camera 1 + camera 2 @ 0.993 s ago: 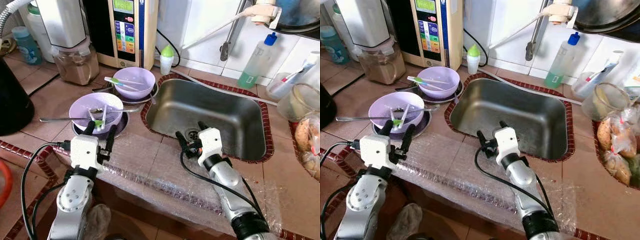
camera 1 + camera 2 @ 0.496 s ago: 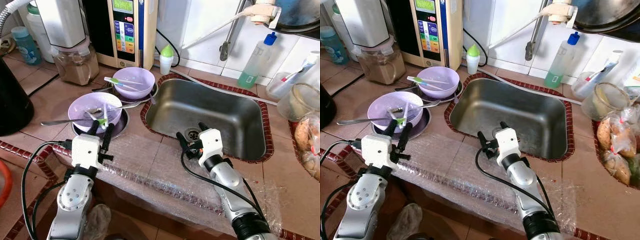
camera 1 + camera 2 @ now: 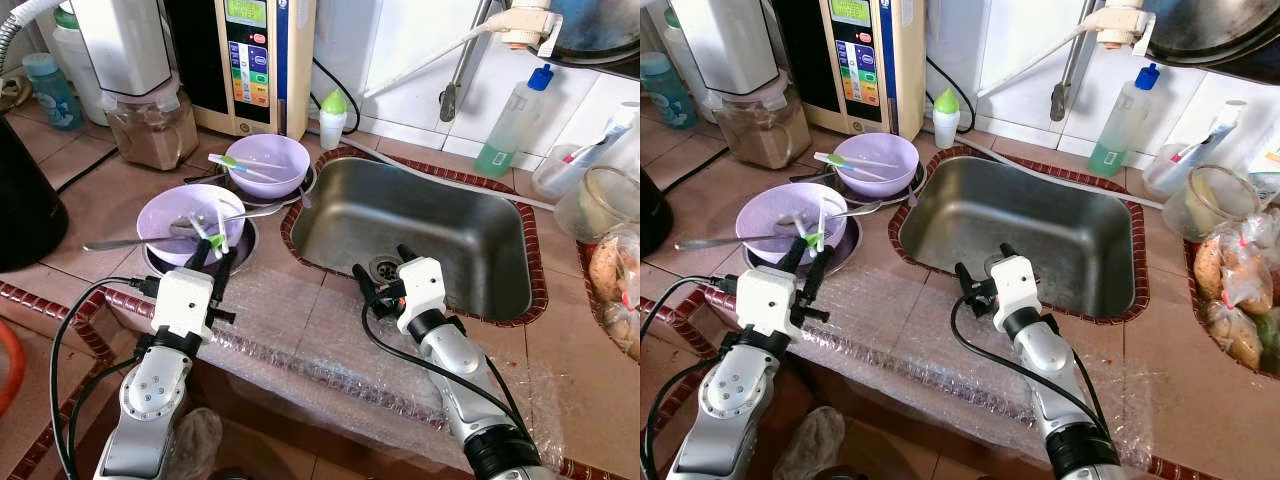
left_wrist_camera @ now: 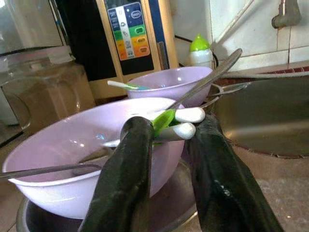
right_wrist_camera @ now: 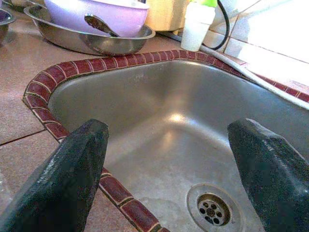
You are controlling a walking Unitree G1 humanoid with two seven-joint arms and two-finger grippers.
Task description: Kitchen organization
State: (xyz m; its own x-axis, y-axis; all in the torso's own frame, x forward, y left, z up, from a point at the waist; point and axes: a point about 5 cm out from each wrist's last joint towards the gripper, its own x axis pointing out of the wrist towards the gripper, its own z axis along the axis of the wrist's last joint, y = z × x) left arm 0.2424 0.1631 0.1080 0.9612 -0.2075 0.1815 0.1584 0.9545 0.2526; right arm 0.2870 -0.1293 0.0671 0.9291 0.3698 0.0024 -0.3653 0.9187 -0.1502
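Tiled in reddish brown, the kitchen surface (image 3: 90, 200) holds a steel sink (image 3: 420, 225) and two lilac bowls. At the near bowl (image 3: 185, 212), the left hand (image 3: 213, 256) has its fingers pinched on white-and-green utensil handles (image 4: 181, 123) at the bowl's rim. Beside the sink's front edge, the right hand (image 3: 382, 262) is spread wide, holding nothing. A second bowl (image 3: 266, 162) sits behind, near the microwave.
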